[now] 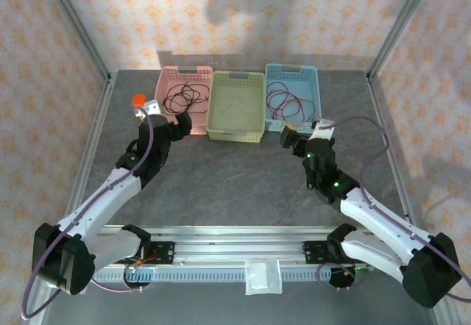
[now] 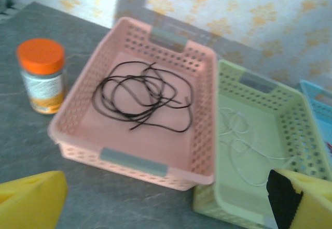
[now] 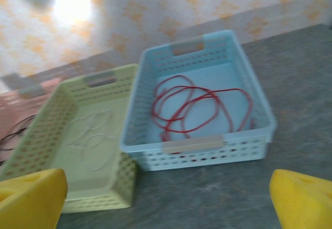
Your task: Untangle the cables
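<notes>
Pink basket (image 2: 155, 145): black cable (image 2: 136, 116). Green basket (image 3: 46, 130): white cable (image 3: 93, 133). Blue basket (image 3: 260, 104): red cable (image 3: 197, 110). Left gripper (image 2: 166, 200), right gripper (image 3: 166, 198): wide, empty.

Black cable (image 2: 141, 98): thin wire, several loose overlapping loops, lying flat on floor of pink basket (image 2: 78, 102), mostly in middle and far half; free ends trail toward near side.
White cable (image 2: 239, 145): thin, faint against floor of green basket (image 2: 258, 83); loose open curls, lying flat.
Red cable (image 3: 199, 110): several wide overlapping loops, flat on floor of blue basket (image 3: 193, 144), spread across centre.
One cable per basket; none touches another.
</notes>
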Available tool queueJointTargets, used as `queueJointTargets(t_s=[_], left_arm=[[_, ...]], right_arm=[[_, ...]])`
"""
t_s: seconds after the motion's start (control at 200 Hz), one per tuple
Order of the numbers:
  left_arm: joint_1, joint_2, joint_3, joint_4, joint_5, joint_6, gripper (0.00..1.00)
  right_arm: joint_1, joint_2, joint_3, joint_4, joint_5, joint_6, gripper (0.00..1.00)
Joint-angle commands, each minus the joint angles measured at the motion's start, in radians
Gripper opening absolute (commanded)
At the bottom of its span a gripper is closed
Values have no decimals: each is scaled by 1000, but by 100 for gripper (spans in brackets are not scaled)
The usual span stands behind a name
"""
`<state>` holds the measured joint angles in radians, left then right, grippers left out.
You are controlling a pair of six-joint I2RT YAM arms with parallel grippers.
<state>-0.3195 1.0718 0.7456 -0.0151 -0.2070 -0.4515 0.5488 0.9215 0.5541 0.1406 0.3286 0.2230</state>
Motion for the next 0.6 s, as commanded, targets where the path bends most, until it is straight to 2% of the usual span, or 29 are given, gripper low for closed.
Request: queueJointTargets(t_s=[0.0, 0.155, 0.3, 0.375, 0.481, 0.596], left_arm=[[28, -43, -78, 113, -126, -39, 99], [146, -92, -210, 212, -73, -87, 99], [182, -150, -397, 475, -103, 22, 99], [232, -146, -392, 467, -62, 40, 99], [271, -82, -336, 408, -97, 75, 99], [276, -16, -351, 499, -108, 172, 99]], right_arm=[[-78, -4, -29, 40, 62, -46, 100], [-186, 0, -78, 78, 63, -89, 100], [-270, -1, -164, 183, 43, -108, 100], [-308, 11, -200, 235, 37, -92, 100], [-358, 53, -227, 287, 34, -74, 100], [-395, 137, -240, 356, 37, -83, 100]])
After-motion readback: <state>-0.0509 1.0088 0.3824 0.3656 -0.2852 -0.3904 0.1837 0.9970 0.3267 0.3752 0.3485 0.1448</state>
